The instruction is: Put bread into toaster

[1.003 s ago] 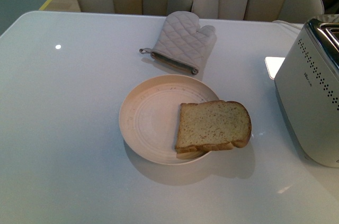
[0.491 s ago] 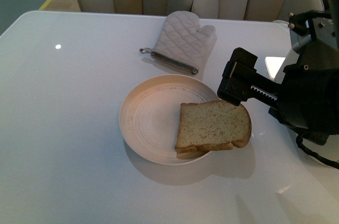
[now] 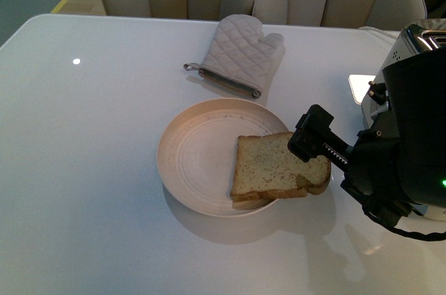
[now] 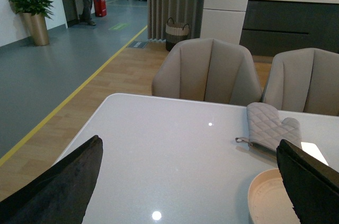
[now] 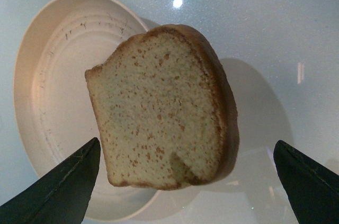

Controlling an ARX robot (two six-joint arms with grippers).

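Right end effector [image 3: 313, 143]: fingers spread wide, nothing gripped. In the wrist view both fingertips frame the bread [image 5: 159, 113], which sits straight under the open gap, a little askew to it. From the front view I cannot tell whether a fingertip touches the crust.

The bread lies flat, partly on the plate [image 5: 32, 81], with its rounded top hanging past the rim over the counter [image 3: 83, 169]. That overhang faces my wrist. I judge this is why I approach from this side: an exposed edge gives a finger room to close on a slice lying flat.

Toaster [image 3: 408, 44]: behind my right arm and mostly hidden by it; only an upper corner with the dotted side shows. It is near, so the carry should be short, but the slice will need turning upright for a slot.

Left end effector [image 4: 180, 192]: wide open, empty, held well away from the bread. Oven mitt [image 3: 240, 54] lies beyond the plate; not needed.
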